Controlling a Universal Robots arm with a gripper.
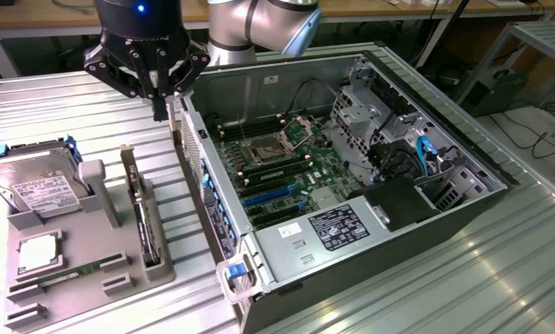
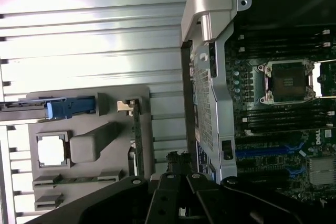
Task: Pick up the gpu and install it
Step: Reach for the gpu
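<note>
**Exterior view, from its left to its right.** A grey tray (image 1: 77, 233) lies on the ribbed metal table (image 1: 426, 278). It carries a hard drive (image 1: 35, 186) propped in a slot, a processor chip (image 1: 37, 255) lying flat, and a memory stick (image 1: 68, 273) in a low groove.

At the tray's right-hand side the gpu (image 1: 144, 216) stands on its long edge in a holder, with its pale metal bracket at the end farther from the camera. In the wrist view the gpu (image 2: 138, 140) shows edge-on as a thin green strip in the same holder.

Next comes the gripper (image 1: 158, 108), hanging above the table beside the case's near wall, higher than the gpu and clear of it. Its claw is pinched narrow, with the fingers together and nothing between them. In the wrist view the gripper (image 2: 177, 162) is a dark shape in front of the tray's edge and the case wall.

Farther right, the open computer case (image 1: 258, 87) lies on its side. It exposes the green motherboard (image 1: 287, 167) and a power supply (image 1: 324, 229).
</note>
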